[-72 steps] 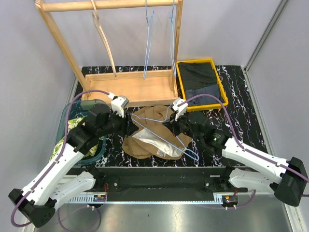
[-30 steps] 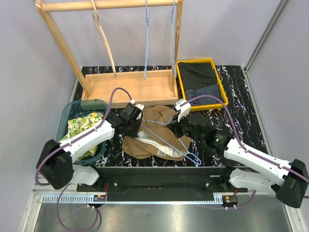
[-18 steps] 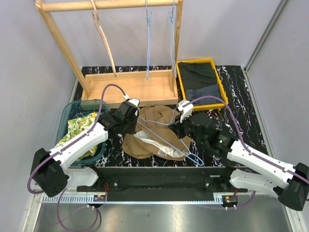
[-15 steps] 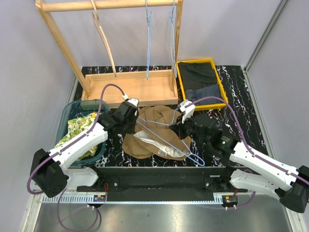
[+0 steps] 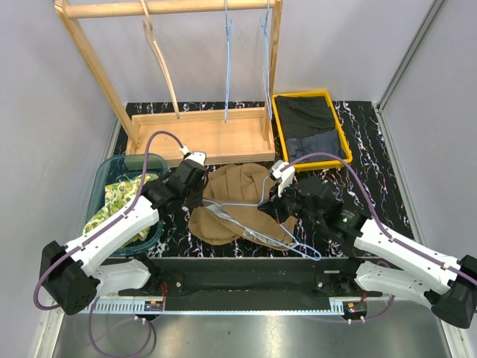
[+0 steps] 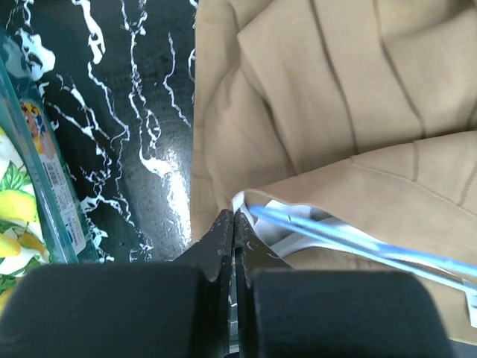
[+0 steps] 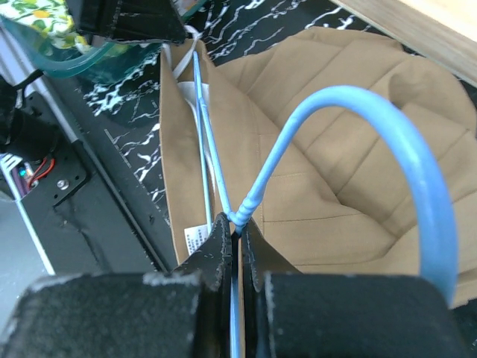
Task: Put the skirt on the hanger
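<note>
Skirt [image 5: 235, 195] is tan and lies crumpled on the black marbled table [image 5: 373, 149], centre, just in front of the wooden rack [image 5: 201, 138]. It is not on a hanger's bar. Its pale lining shows along the near-left edge.

Blue wire hanger [image 7: 335, 93] lies across the skirt, hook toward the right arm and its long wires running out over the cloth toward the near edge of the table. In the left wrist view one wire passes into the fold of the skirt, between tan outer cloth and white lining.

Left gripper [image 6: 233, 224] has its fingers pressed together — tips pinching the white-lined edge of the skirt at its left side, right where the blue wire enters. The skirt there is held up off the table.

Right gripper [image 7: 232, 227] has its fingers clamped on the hanger's neck, at the twist just below the hook. The hook arches up and over to the right of the fingers.

The two grippers sit at opposite sides of the skirt, near each other but apart.

Surroundings:
- Green bin [image 5: 104, 183] sits left of the skirt, with lemon-print cloth inside.
- Yellow tray [image 5: 277, 123] sits far right, with dark garments inside.
- On the rack hang a wooden hanger [image 5: 160, 60] and more blue wire hangers [image 5: 227, 67].
</note>
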`<state>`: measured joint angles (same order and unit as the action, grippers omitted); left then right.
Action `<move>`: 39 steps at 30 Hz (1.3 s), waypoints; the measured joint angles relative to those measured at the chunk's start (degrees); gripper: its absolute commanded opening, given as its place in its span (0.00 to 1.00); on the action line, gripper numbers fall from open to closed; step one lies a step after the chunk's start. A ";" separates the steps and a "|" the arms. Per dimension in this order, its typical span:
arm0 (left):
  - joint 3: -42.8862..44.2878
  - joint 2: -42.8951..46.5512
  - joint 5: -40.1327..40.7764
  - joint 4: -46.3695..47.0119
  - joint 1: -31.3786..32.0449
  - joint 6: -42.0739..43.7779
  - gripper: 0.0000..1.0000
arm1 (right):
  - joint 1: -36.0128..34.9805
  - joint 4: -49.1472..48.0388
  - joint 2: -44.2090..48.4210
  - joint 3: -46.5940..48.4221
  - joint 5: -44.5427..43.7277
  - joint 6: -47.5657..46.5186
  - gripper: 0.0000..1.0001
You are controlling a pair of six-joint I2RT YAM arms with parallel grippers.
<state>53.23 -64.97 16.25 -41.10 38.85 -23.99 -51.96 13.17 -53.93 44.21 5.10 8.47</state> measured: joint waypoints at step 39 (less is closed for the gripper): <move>-1.40 0.87 0.94 -0.02 0.00 -0.15 0.00 | -0.02 -0.22 2.64 -1.60 1.92 0.87 0.00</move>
<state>51.83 -64.10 17.19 -41.12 38.85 -24.14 -51.99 12.95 -51.29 42.61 7.03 9.34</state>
